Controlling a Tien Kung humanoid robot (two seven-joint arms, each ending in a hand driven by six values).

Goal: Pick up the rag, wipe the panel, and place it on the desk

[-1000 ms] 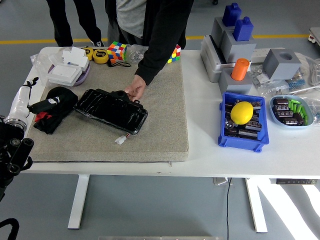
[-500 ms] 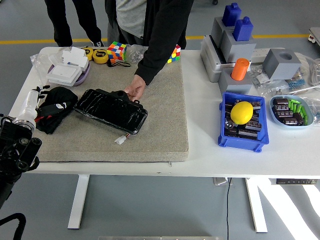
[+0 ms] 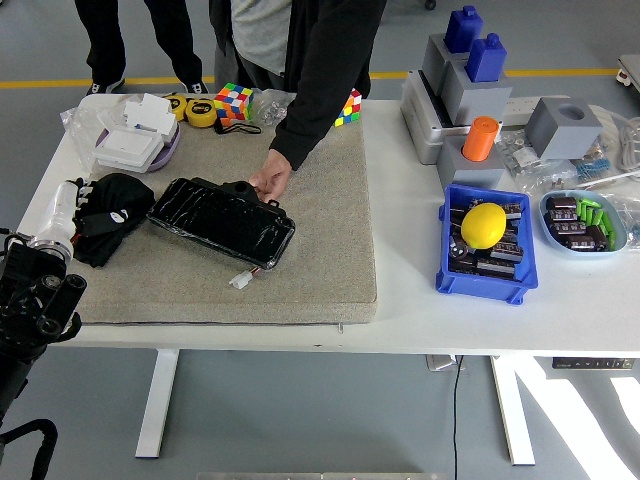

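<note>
Leftward, near the mat's (image 3: 330, 200) left edge: black rag (image 3: 118, 205), crumpled, partly over the edge toward the table's (image 3: 420, 300) left side. Left hand (image 3: 88, 205) reaching in from the lower left, white forearm cover along the table's left edge, dark fingers (image 3: 97, 198) buried in the rag's left part; grasp apparently closed on the cloth, though black on black leaves the exact curl hard to tell. Rag lying on the mat, not lifted clear as far as can be seen.

Just right of the rag, touching or nearly so: glossy black panel (image 3: 222, 220), lying flat and skewed, long axis running from upper left to lower right, across the mat's middle. Small white connector (image 3: 240, 281) on a short lead just off the panel's lower edge.

At the panel's far edge: person's hand (image 3: 270, 181), black sleeve, fingers resting on the panel's top rim, steadying it.

Along the table's far left edge: white box stack (image 3: 137, 140), yellow tape measures (image 3: 195, 108), colourful cube (image 3: 234, 103).

Toward the table's right half: blue bin (image 3: 482, 278) with a yellow ball (image 3: 483, 225) on dark parts, grey blocks with blue and orange tops (image 3: 470, 75) behind it.
</note>
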